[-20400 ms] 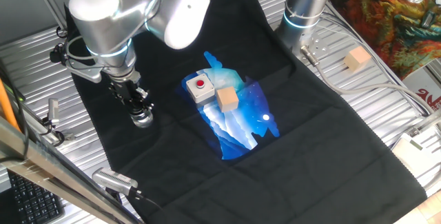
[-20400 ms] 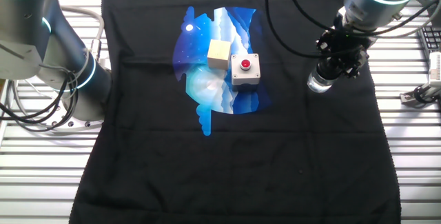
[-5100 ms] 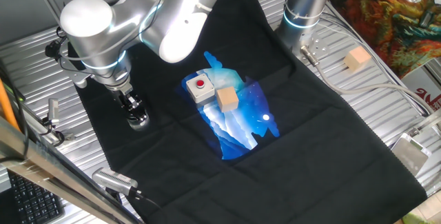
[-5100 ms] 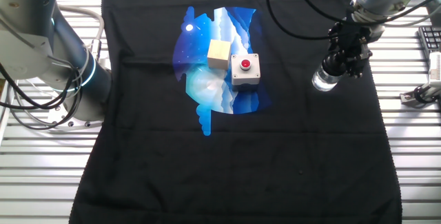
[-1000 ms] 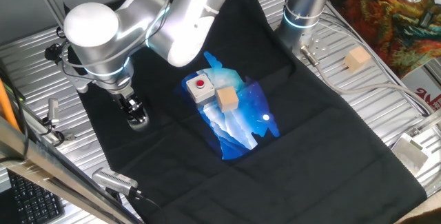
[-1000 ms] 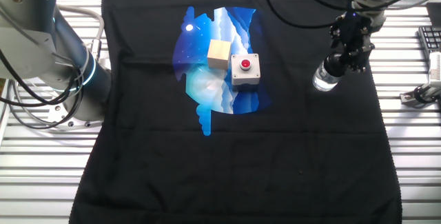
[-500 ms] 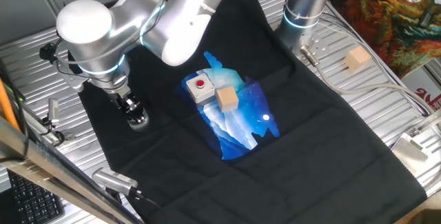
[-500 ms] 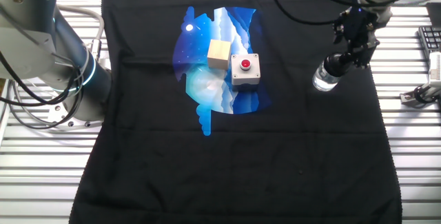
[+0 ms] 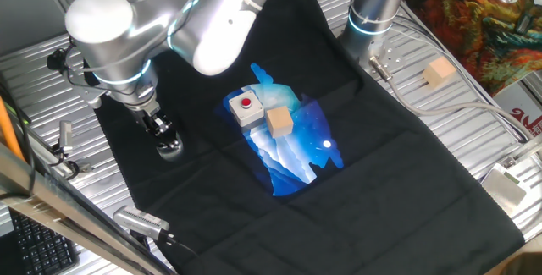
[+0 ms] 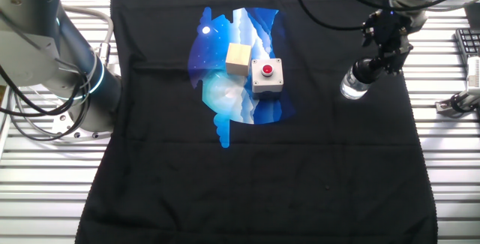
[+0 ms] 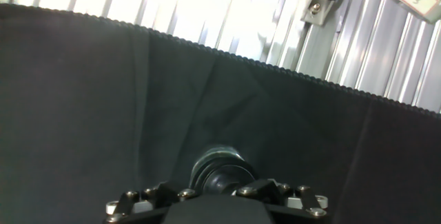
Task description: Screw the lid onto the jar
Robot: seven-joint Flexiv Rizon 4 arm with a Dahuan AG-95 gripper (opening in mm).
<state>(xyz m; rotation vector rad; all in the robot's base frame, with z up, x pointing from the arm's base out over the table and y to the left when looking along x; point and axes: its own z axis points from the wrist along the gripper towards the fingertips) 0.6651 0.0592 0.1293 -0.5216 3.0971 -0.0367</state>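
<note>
Black lid (image 10: 363, 70) sits on the jar (image 10: 352, 88), apparently pinched by the hand (image 10: 369, 67).

Gripper (image 9: 161, 131) stands on the jar (image 9: 169, 146), black cloth (image 9: 381, 156) beneath.

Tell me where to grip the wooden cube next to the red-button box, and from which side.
Grip the wooden cube across two opposite flat side faces, coming straight down from above. It sits flat and its top is free. Avoid the face towards the red-button box, which sits close against it.
</note>
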